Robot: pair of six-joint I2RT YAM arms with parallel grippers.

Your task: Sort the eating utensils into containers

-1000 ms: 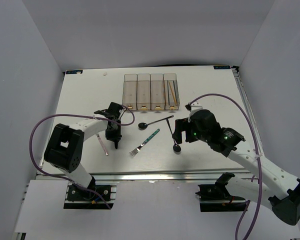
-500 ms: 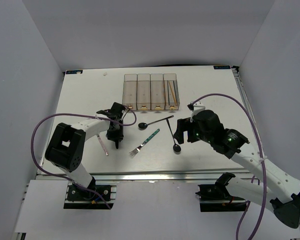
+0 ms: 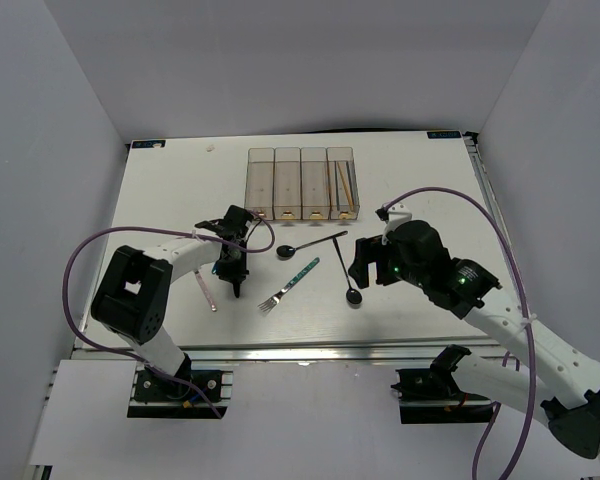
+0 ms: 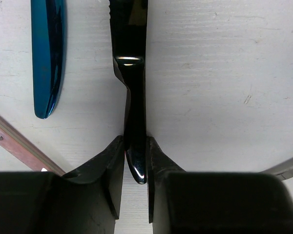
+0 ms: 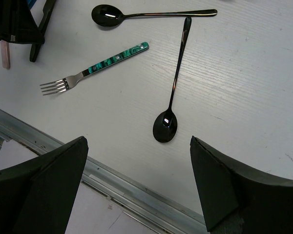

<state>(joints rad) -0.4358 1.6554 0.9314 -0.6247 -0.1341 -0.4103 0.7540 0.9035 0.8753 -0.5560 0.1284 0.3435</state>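
Note:
In the left wrist view my left gripper [image 4: 135, 141] is shut on the handle end of a black knife [image 4: 129, 29] that lies flat on the table, with both fingers touching it. A blue knife [image 4: 46, 58] lies beside it, and a pink-handled fork [image 4: 14, 146] lies nearer the left. My right gripper [image 5: 137, 141] hangs open above a black spoon [image 5: 172, 97]. A second black spoon [image 5: 146, 14] and a teal-handled fork [image 5: 100, 66] lie beyond it. The containers [image 3: 300, 183] stand at the back, and the rightmost one holds chopsticks [image 3: 343, 180].
The table's metal front rail [image 5: 112, 190] runs just below the right gripper. The teal-handled fork [image 3: 288, 285] lies between the two arms. Purple cables [image 3: 80, 270] loop over both arms. White walls enclose the table on three sides.
The left gripper has shifted a little to the right over the black knife, and its jaws have narrowed onto the handle. The right arm has drifted slightly right and stays open.

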